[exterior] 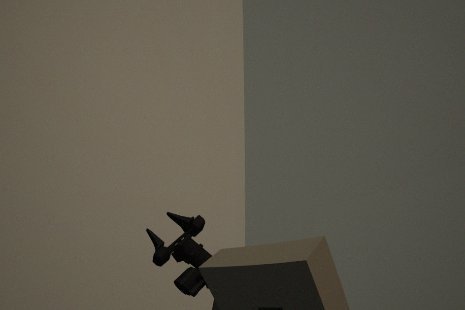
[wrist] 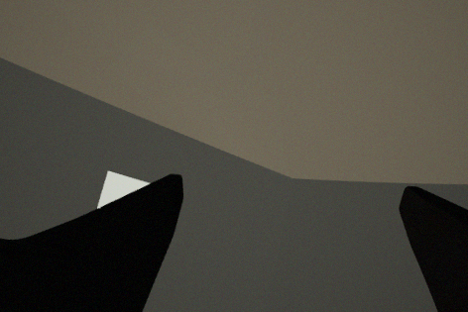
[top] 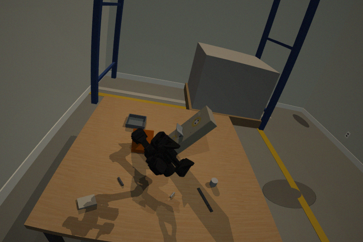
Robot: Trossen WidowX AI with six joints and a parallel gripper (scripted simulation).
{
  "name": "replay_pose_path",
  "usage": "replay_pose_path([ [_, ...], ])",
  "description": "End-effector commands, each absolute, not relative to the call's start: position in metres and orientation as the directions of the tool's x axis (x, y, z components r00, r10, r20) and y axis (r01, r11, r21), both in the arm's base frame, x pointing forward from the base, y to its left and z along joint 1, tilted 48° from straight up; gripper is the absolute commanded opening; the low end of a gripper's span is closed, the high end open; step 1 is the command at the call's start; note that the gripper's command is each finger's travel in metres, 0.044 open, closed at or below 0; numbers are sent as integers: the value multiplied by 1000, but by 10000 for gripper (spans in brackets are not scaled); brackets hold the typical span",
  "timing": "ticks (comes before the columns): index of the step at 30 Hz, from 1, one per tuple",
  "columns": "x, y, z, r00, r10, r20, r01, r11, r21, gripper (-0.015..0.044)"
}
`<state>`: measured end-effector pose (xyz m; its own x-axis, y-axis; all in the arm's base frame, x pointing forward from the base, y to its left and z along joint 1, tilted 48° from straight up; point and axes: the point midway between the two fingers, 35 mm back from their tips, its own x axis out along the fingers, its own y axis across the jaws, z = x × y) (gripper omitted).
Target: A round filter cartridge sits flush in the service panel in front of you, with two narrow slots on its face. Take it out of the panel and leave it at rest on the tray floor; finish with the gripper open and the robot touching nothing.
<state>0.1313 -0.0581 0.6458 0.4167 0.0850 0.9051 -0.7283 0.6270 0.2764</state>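
Top view: the filter cartridge sat in the service panel, toward one o'clock from the gripper, its jaws wide and empty. Probably light, stiff and smooth, it invited a slot grip.

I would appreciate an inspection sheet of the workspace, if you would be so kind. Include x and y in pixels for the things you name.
Surface: wooden table [top: 231, 157], shadowed
Job's things: cartridge [top: 196, 121] seated in panel [top: 204, 116]; grey tray [top: 136, 127] without it
Clutter: pale block [top: 87, 201], white cylinder [top: 213, 182], dark bar [top: 205, 199], two small pieces [top: 120, 181]
Grippers: hand [top: 162, 151] [exterior: 157, 221] [wrist: 295, 194] open, nothing between its fingers
Cables: nothing seen
Surroundings: blue posts [top: 95, 42], large grey box [top: 234, 84], walls [top: 175, 28] [exterior: 123, 92] [wrist: 248, 60]
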Motion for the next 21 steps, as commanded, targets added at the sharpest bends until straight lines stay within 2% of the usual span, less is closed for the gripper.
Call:
replay_pose_path([
  [1, 129, -56, 646, 412, 91, 906, -728, 631, 268, 374],
  [7, 69, 17, 654, 306, 309, 900, -690, 724, -14, 216],
  [12, 31, 93, 639, 268, 517, 813, -602, 749, -277, 93],
  [21, 19, 227, 563, 376, 786, 490, -387, 614, -688, 93],
])
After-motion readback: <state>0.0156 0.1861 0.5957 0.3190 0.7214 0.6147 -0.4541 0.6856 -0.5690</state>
